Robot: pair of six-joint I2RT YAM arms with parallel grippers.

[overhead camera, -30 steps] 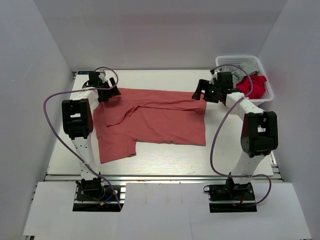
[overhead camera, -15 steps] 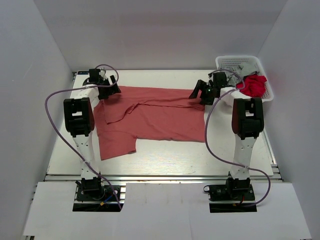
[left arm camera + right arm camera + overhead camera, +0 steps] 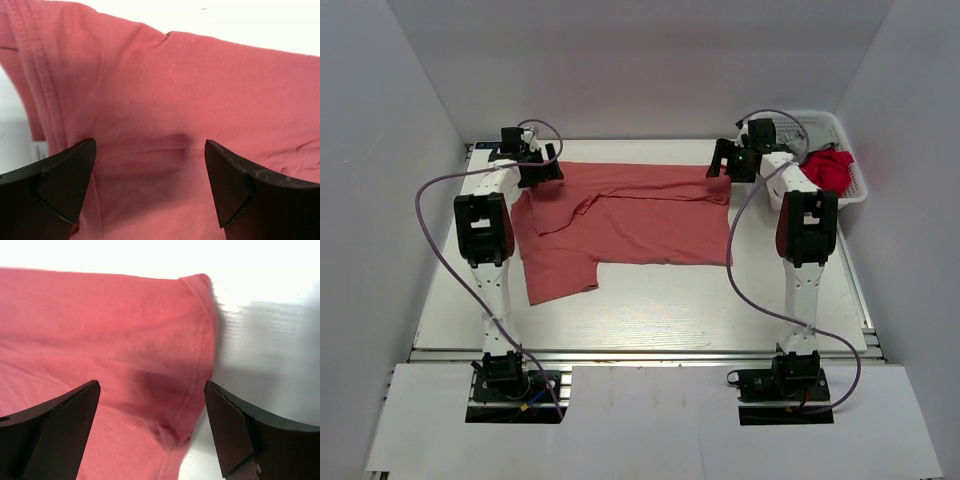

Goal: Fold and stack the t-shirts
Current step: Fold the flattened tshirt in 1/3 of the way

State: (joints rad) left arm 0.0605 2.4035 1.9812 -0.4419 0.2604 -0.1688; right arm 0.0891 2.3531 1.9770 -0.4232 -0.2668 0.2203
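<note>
A plain salmon-red t-shirt [image 3: 630, 215] lies spread on the white table, one sleeve sticking out at the near left. My left gripper [image 3: 540, 172] is at its far left corner. My right gripper [image 3: 720, 166] is at its far right corner. In the left wrist view the gripper [image 3: 150, 150] stands open with the cloth [image 3: 165, 85] lying flat under the gap. In the right wrist view the gripper [image 3: 151, 392] is open over the hemmed corner of the shirt [image 3: 125, 330], with a small pucker near the hem.
A white basket [image 3: 817, 122] stands at the far right corner and holds a bright red garment [image 3: 828, 170] and some grey cloth. The white table [image 3: 650, 310] shows in front of the shirt. Grey walls close in the sides and the back.
Both grippers have moved toward the far edge of the table. The shirt has shifted that way with them. Its far edge now lies straighter.
</note>
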